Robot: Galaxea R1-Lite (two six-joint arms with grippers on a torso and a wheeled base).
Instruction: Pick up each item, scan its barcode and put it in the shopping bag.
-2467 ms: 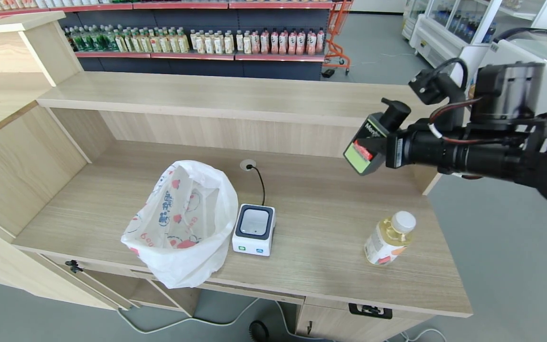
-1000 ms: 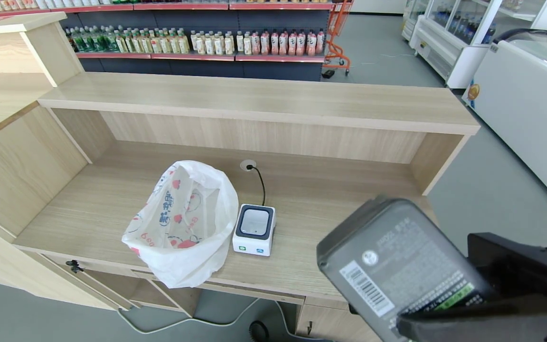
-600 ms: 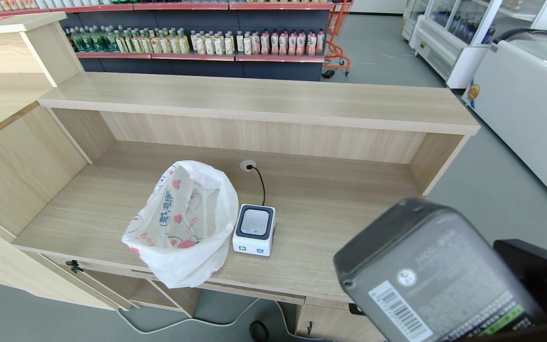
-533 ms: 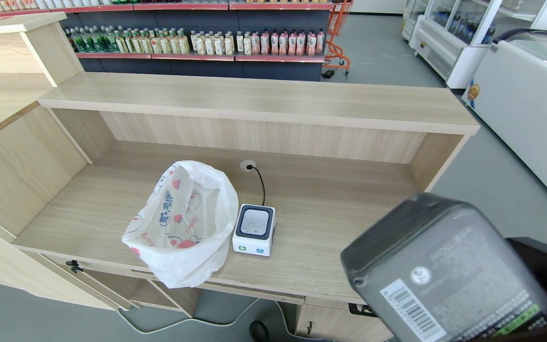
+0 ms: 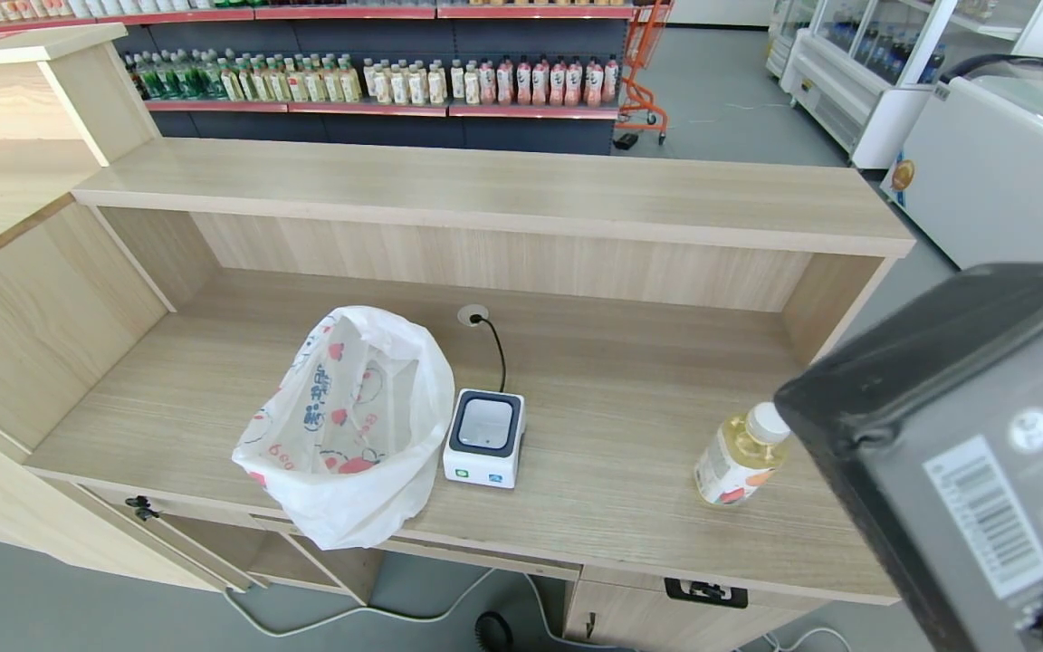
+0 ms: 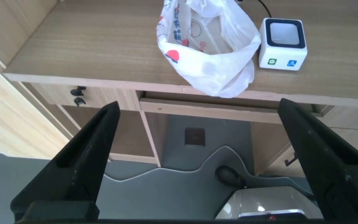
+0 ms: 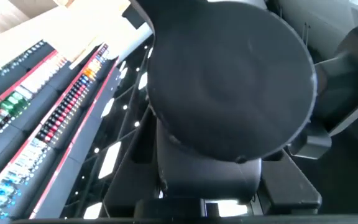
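Observation:
A dark grey bottle (image 5: 965, 453) hangs in the air at the near right, its barcoded back label turned toward the head camera. My right gripper (image 7: 210, 193) is shut on it, and the bottle's black round cap (image 7: 229, 81) sits close to the wrist camera. The white printed shopping bag (image 5: 345, 426) stands open on the counter, with the small white scanner (image 5: 485, 436) just right of it. A yellow drink bottle with a white cap (image 5: 741, 457) stands at the counter's right. My left gripper (image 6: 197, 168) is open below and in front of the counter edge, facing the bag (image 6: 207, 43) and scanner (image 6: 283, 42).
The wooden counter (image 5: 612, 398) has a raised back ledge and side walls. The scanner's cable runs to a hole (image 5: 473, 314) behind it. Drawers and cabinet doors (image 6: 197, 121) sit under the front edge. Shelves of drinks and freezers stand in the room beyond.
My right arm brought the dark bottle up to just in front of the head camera, then shifted it right, which uncovered the yellow drink bottle.

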